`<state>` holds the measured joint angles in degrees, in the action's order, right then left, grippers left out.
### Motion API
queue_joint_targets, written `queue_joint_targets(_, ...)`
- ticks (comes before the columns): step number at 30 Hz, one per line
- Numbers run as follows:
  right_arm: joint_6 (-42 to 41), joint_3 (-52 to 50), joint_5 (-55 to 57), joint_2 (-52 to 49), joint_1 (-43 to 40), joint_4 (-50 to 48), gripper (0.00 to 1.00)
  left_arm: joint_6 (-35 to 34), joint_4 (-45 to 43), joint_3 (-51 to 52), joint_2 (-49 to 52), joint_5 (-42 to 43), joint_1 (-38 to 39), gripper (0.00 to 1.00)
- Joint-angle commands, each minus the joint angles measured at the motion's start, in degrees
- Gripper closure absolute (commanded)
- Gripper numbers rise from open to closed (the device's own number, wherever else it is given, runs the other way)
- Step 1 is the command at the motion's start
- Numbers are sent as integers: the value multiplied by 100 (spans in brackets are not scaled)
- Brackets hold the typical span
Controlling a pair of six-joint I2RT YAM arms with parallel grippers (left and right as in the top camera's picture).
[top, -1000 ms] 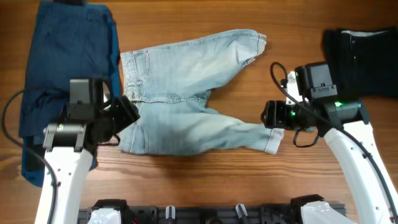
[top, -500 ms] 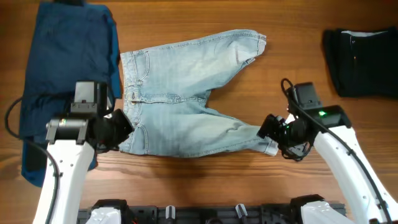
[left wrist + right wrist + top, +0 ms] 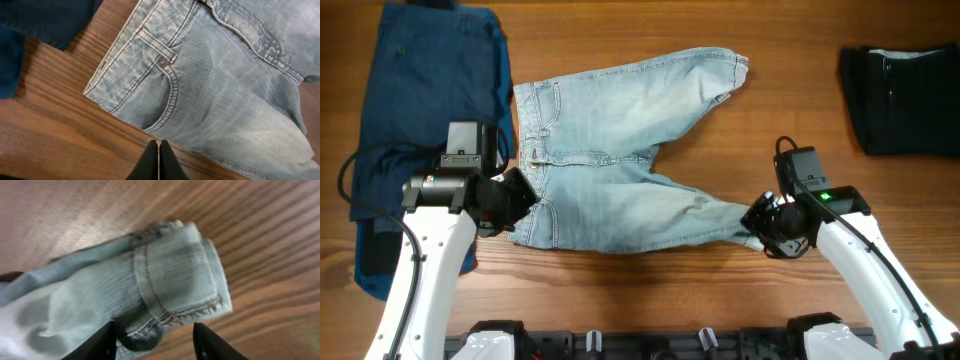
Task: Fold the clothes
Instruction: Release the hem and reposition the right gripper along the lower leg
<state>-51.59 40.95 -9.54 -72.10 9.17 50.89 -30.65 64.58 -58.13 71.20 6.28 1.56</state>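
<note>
Pale blue denim shorts (image 3: 620,150) lie spread on the wooden table, waistband to the left and both legs pointing right. My left gripper (image 3: 520,200) is at their lower left corner. In the left wrist view its fingers (image 3: 159,146) are pressed together over bare wood, right at the edge of the shorts (image 3: 225,85), with no fabric showing between them. My right gripper (image 3: 755,222) is at the near leg's cuffed hem. The cuff (image 3: 180,275) lies between its open fingers (image 3: 153,325); the left finger is above the cloth, while the right one stands off it.
A dark navy garment (image 3: 430,90) lies crumpled along the left side, next to the waistband, and shows in the left wrist view (image 3: 45,20). A folded dark garment (image 3: 900,90) sits at the far right. The table's front edge runs just below both arms.
The left gripper has gone from open to shut at the shorts' lower left corner. The right arm has moved down and left to the near leg's cuff, which has shifted slightly.
</note>
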Motion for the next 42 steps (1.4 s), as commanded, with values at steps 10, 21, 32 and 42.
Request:
queue_joint_targets(10,710,343,872,391,-26,225,96,48,-94,-81,17,-37,20,96)
queue_joint_targets(21,-361,557,1084,776,-26,1147,15,48,-164,-81,17,-39,20,90)
queue_joint_targets(32,-533,-774,999,776,-26,-599,37,70,-225,-81,17,-39,20,61)
queue_joint_targets(42,549,-826,1067,800,-26,-1895,96,70,-227,-81,17,-42,20,60)
